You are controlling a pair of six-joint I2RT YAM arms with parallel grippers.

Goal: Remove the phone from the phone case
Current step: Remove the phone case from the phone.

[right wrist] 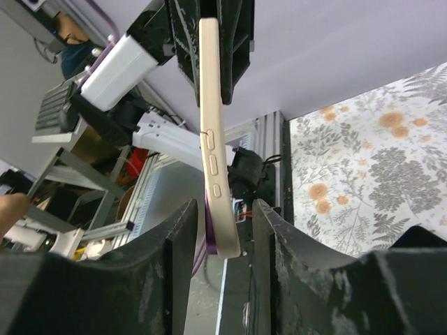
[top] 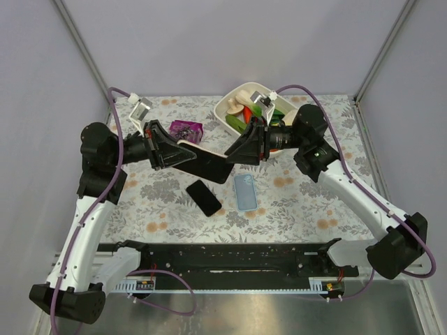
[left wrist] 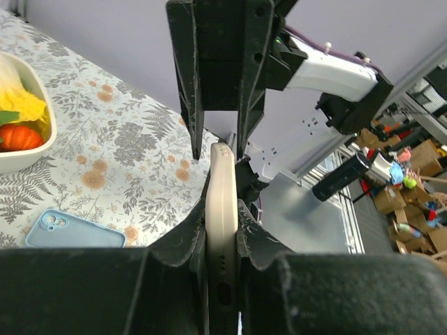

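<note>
Left gripper (left wrist: 222,227) clamps cased phone (right wrist: 213,125) — right gripper (right wrist: 224,209) astride

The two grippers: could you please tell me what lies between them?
The cased phone spans the gap: the left gripper clamps one end, and the other sits between the right gripper's open jaws, clearest in the wrist views.

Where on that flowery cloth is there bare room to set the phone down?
Bare cloth lies right of the blue case, toward the right arm, and left of the black phone, toward the left arm. Crowded: the middle, and the back by the purple box and white bowl.
</note>
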